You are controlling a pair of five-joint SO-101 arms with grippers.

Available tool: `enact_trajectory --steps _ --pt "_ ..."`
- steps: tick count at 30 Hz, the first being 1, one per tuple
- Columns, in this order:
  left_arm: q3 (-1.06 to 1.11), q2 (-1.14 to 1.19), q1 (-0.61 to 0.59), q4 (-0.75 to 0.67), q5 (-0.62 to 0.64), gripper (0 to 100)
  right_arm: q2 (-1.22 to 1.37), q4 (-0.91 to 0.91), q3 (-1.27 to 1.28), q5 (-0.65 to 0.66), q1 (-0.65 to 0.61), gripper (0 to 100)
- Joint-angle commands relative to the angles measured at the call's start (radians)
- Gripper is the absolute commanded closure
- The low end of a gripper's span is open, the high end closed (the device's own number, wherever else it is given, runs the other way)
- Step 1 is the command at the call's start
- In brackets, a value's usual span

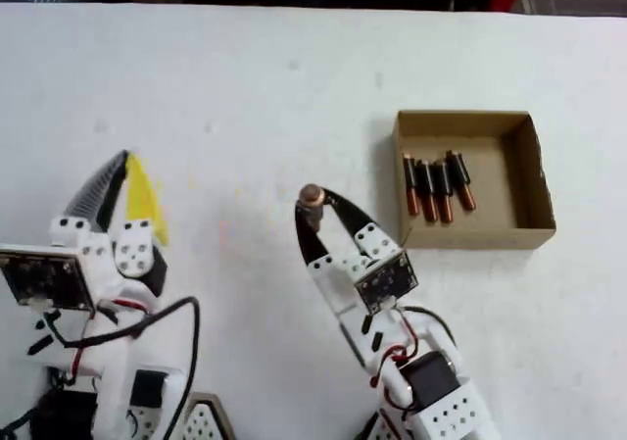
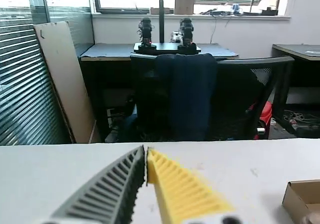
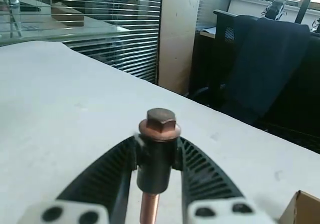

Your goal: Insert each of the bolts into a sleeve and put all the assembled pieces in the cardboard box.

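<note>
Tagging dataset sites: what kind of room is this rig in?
Probably an office or lab: black office chair draped with a dark jacket, grey slatted window blinds, dark desk carrying two small robot arms.

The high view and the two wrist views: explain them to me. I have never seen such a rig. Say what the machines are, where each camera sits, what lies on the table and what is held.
These are two small robot arms, side by side at a white table. The high view comes from a fixed camera looking down on it. Each wrist view comes from a camera on one arm's wrist, looking out along that arm's own gripper.

The left gripper, with one grey and one yellow finger, is shut and holds nothing. The right gripper is shut on a black sleeve that has a copper bolt through it, head up.

Next to the right gripper stands an open cardboard box. Four assembled pieces lie in it side by side.
</note>
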Motion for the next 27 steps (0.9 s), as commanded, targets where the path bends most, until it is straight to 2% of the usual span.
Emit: enact_trajectory --steps 1,13,18,23,27 --pt "-0.061 -0.007 -0.022 0.052 -0.008 98 -0.013 0.007 0.009 -0.011 0.016 98.1" --pt "0.081 -0.217 -0.022 0.141 -0.009 98 -0.016 0.019 0.008 -0.006 0.019 98.1" --pt "0.118 -0.223 -0.022 0.209 -0.009 98 -0.016 0.019 -0.006 -0.005 0.085 98.1" --pt "0.258 -0.223 -0.022 0.212 -0.009 98 -0.016 0.024 -0.044 -0.005 0.147 98.1" --pt "0.405 -0.223 -0.022 0.209 -0.009 98 -0.016 0.168 -0.130 -0.005 0.202 98.1"
